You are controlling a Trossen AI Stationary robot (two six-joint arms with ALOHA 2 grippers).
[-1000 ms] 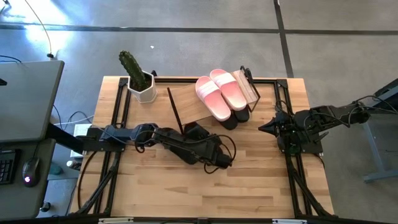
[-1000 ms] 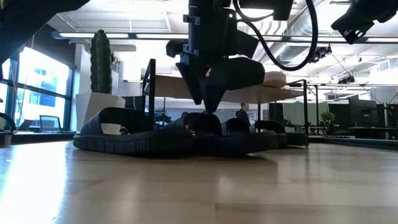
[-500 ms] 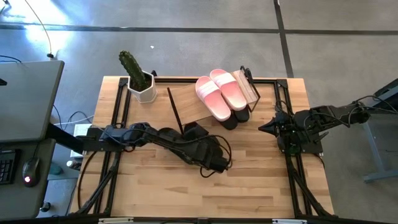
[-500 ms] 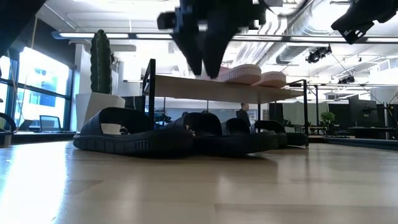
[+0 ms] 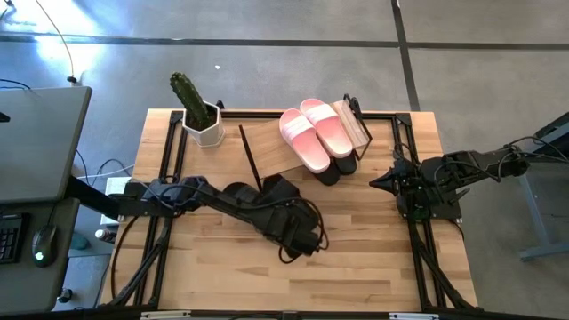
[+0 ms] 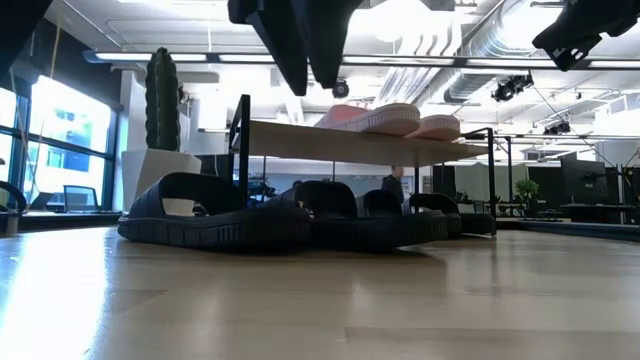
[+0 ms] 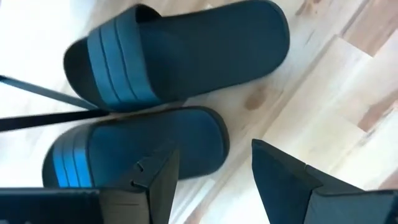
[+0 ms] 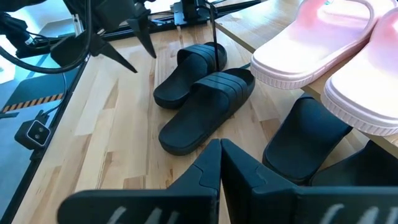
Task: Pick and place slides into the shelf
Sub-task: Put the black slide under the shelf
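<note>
A black pair of slides [image 5: 274,189] lies sole-down on the table by the shelf's near-left corner; it also shows as a black pair [image 7: 186,50] in the left wrist view. My left gripper [image 7: 214,180] hangs open above the table just near of that pair, touching nothing. The pale pink pair [image 5: 316,133] rests on the shelf's wood plank [image 5: 271,147]. A second black pair [image 5: 340,169] sits on the table under the plank. My right gripper [image 8: 219,152] waits shut at the table's right side, pointing at the shelf.
A cactus in a white pot [image 5: 197,111] stands at the far-left corner beside the shelf. The shelf's thin black frame legs [image 6: 241,150] stand just behind the loose black pair. Bare wood [image 5: 373,258] stretches along the near half of the table.
My left gripper has risen from just above the black pair, climbing to the top of the low view, and drifted a little toward the table's near edge. The black slides have stayed where they lay.
</note>
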